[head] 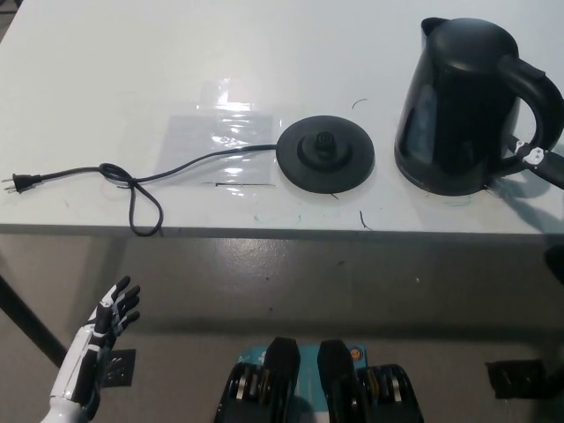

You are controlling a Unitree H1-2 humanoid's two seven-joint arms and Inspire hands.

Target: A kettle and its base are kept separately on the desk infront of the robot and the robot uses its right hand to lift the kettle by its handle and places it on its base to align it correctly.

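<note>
A black and white part was all I could see of my right hand [545, 164], poking in at the right edge just beside the lower end of the kettle handle [539, 97]; whether the fingers were spread or curled I could not tell, and nothing showed them gripping yet. I judged this as the reach, with the grasp not made. The kettle [458, 106] stood upright on the white desk [132, 70], near its base [325, 155] but apart from it, to the right. Next, I reckoned, the hand had to go through the handle loop, close firmly, lift straight, carry left and settle the kettle over the base's centre pin. My white left hand [101, 330] hung idle at lower left below the desk edge, fingers apart, holding nothing. Count: one kettle, one base, one power cord [132, 181] with one plug [19, 183], one clear plastic sheet [220, 145].
</note>
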